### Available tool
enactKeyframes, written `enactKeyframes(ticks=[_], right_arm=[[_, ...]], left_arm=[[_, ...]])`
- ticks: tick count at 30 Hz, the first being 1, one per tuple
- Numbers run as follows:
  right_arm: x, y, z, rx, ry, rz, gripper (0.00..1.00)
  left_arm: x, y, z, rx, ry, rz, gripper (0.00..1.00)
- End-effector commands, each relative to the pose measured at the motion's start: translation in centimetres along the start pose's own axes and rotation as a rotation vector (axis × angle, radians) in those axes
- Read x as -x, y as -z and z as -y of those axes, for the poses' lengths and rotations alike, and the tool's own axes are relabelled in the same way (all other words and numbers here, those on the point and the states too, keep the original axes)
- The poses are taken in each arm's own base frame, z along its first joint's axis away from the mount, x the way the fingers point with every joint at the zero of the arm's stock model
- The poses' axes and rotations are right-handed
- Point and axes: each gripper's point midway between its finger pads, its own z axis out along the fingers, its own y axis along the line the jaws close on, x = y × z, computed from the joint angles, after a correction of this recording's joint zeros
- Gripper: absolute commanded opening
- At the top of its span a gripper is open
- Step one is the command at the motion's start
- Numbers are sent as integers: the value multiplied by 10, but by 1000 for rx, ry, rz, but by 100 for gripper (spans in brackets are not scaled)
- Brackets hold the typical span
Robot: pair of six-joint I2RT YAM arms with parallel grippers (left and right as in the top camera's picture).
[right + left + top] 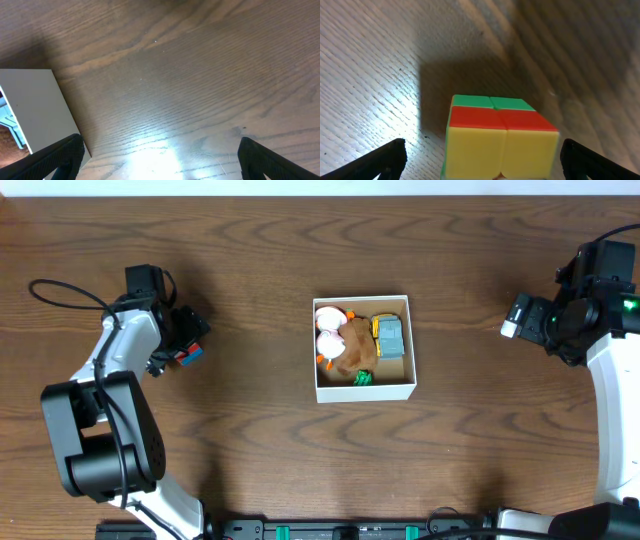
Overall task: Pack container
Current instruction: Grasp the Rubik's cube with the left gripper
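The container (pixel 403 389) is a square white box with a tan-brown inside at the table's middle. It holds several small toys: a white and pink one, a brown one, a yellow and grey car and a green piece. Its white wall also shows in the right wrist view (pixel 35 105). A small colour cube (pixel 190 354) lies on the table at the left. In the left wrist view the cube (pixel 500 137) shows yellow, red and green faces. My left gripper (pixel 482 160) is open, its fingers on either side of the cube with gaps. My right gripper (pixel 160 160) is open and empty over bare wood at the far right.
The wooden table (pixel 250 260) runs to a pale edge at the back. The bases of both arms stand at the front edge. A black cable (pixel 70 288) loops beside my left arm.
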Motion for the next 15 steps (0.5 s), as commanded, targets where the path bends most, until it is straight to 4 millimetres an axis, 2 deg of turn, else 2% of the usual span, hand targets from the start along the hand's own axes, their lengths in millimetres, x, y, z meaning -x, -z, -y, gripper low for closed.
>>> enactKeyframes(ticks=[1, 5, 12, 15], right_arm=[[-3, -2, -3, 7, 20, -12, 99], [-3, -2, -3, 7, 20, -12, 99], [-3, -2, -3, 7, 20, -12, 99], [-3, -2, -3, 7, 20, -12, 99]], left_arm=[[-3, -7, -2, 10, -9, -21, 98], [-4, -7, -3, 13, -9, -25, 98], [-9, -7, -6, 27, -9, -46, 71], [-11, -7, -8, 33, -10, -56, 66]])
